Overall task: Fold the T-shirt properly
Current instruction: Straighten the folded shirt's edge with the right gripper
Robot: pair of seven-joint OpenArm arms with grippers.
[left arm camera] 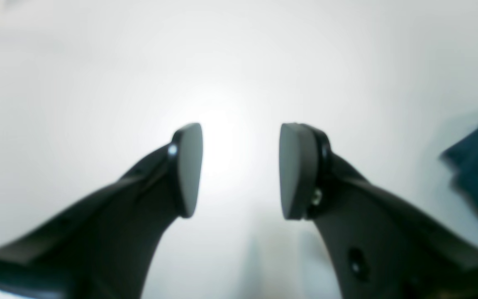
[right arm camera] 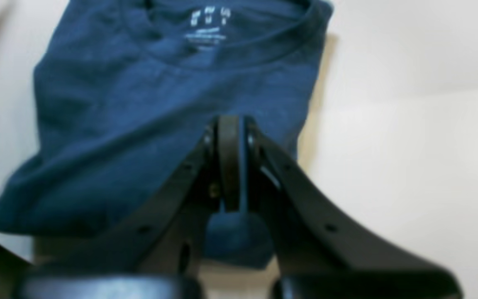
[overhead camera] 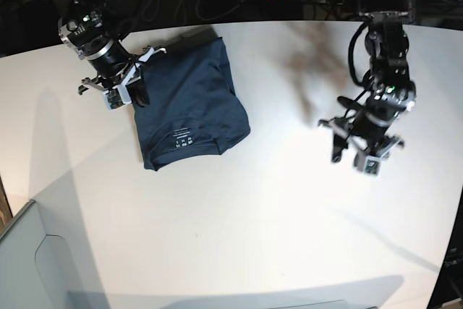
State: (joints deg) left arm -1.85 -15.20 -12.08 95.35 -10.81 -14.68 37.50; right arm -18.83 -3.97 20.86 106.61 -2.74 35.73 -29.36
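Closest to the right wrist lens, the right pincer (right arm camera: 230,166) has its jaws closed tight on nothing, well above the dark blue cloth of the T-shirt (right arm camera: 172,108). That garment lies on the white surface (overhead camera: 239,222) as a compact folded block toward the base view's upper left, its white neck label (overhead camera: 181,137) facing up near the front edge. The right pincer (overhead camera: 124,86) hovers over the block's far left side.

Judgement: folding appears to be in its late stage, with no edge in hand. The next move likely calls for moving the arms clear without dragging the layers apart.

The left pincer (left arm camera: 241,170) stands partly open and holds nothing, hovering over bare surface well clear of the garment, only a blurred corner of blue visible at its frame's right edge. Open room extends in front of and beside the T-shirt; the surface's back edge runs close behind it.
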